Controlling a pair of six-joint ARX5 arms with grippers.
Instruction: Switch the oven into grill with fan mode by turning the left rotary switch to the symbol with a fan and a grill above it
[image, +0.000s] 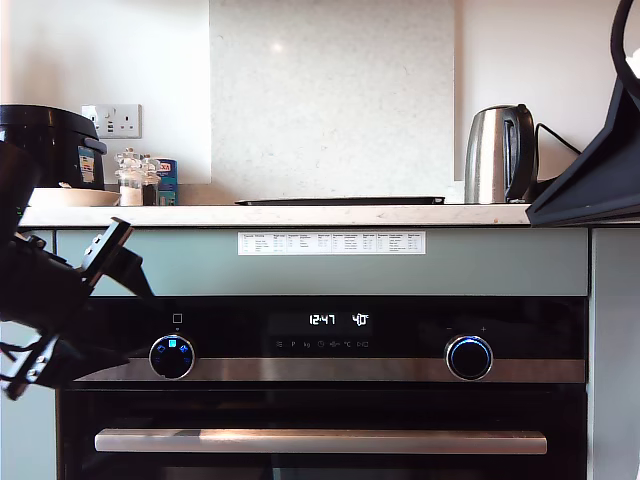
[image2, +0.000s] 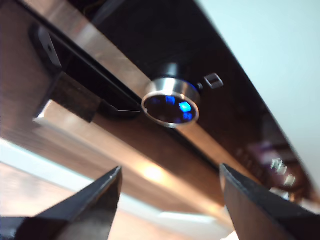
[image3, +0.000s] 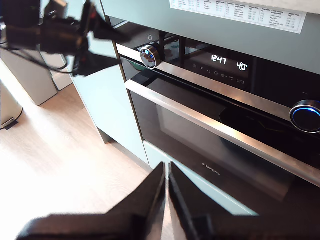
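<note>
On the exterior view's left, my first tool (image: 135, 290) is hanging just short of the left rotary switch (image: 172, 357), its jaws spread wide and holding nothing. Along the first wrist view, the switch (image2: 170, 103) is sitting between and beyond the two fingertips (image2: 107, 187), not yet touched, with blue and cyan icons glowing on its face. That knob is sitting at the exterior view's left end of the oven (image: 330, 400) control panel, on the brushed steel strip above the bar handle (image: 320, 441). I am judging the step in hand to be the approach to the switch, with the turn itself not begun. The next move is calling for the jaws to advance squarely over the knob's rim, close on it, and rotate until the fan-and-grill symbol is selected; the icons are too small to read.

My second tool (image3: 165, 200) is hanging well back from the oven front with its jaws pinched together on nothing. The display (image: 340, 320) is glowing white. The second knob (image: 469, 357) is showing only a plain blue ring.

Above the oven, a pale stone worktop (image: 300, 215) is carrying a steel kettle (image: 500, 155), a dark flat tray (image: 340, 201), grinders (image: 135, 178) and a black cooker (image: 50, 145), against a white wall with a socket (image: 112, 121). Wooden floor (image3: 55, 150) is showing below.
</note>
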